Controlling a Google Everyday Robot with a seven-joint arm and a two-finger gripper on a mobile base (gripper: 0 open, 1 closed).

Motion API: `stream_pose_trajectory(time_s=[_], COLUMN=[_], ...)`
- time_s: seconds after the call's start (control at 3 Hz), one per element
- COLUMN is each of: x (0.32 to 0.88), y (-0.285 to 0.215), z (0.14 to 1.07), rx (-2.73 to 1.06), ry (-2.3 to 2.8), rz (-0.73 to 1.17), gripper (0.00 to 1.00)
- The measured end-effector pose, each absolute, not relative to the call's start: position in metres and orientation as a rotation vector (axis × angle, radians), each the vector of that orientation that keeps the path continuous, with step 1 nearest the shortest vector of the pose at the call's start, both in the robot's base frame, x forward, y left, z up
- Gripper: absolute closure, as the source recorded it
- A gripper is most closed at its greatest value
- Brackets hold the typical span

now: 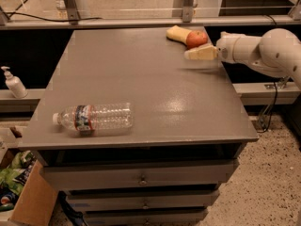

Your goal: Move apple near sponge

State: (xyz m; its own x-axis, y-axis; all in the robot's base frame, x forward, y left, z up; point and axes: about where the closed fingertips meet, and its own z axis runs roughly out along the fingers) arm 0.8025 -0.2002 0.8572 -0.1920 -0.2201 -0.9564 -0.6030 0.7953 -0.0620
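The red-orange apple (196,38) sits on the grey table (141,79) at its far right corner. It touches the right end of the pale yellow sponge (177,33), which lies just left of it. My gripper (197,53) comes in from the right on the white arm (263,51). It hovers just in front of the apple, close to it, and holds nothing that I can see.
A clear plastic water bottle (94,118) lies on its side near the table's front left edge. A soap dispenser (13,83) stands on a ledge to the left. Drawers are below the table and a cardboard box (23,197) is at the lower left.
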Motion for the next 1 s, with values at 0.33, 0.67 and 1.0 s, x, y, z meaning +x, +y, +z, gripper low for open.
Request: stream_pose_trajectory(time_s=[0.33,0.67,1.0], x=[0.77,0.736,0.727], y=[-0.215,-0.241,-0.237], z=[0.861,0.864,0.861], rx=[-0.709,-0.782,-0.815], ry=[1.729,1.689,1.689], rz=[0.447,0.495,0.521], gripper=[0.0,0.0,0.0])
